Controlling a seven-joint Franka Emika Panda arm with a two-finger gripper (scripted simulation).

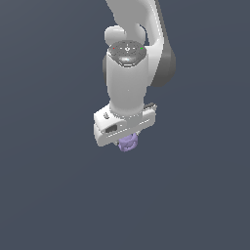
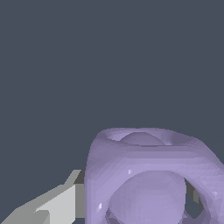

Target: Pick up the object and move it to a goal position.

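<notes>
The object (image 1: pixel 128 143) is a small pale purple, lumpy, rounded cube with ring-like faces. In the exterior view it peeks out just under the white hand of my gripper (image 1: pixel 126 138), whose fingers are mostly hidden behind the hand. In the wrist view the object (image 2: pixel 148 175) fills the space between the two fingers. One grey-white finger (image 2: pixel 57 205) presses against one side, and a sliver of the other finger (image 2: pixel 195 195) shows at the opposite side. The gripper (image 2: pixel 135 203) is shut on the object.
A plain dark grey-blue surface (image 1: pixel 49 195) spreads all around. The white arm (image 1: pixel 128 83) rises above the hand toward the top of the exterior view.
</notes>
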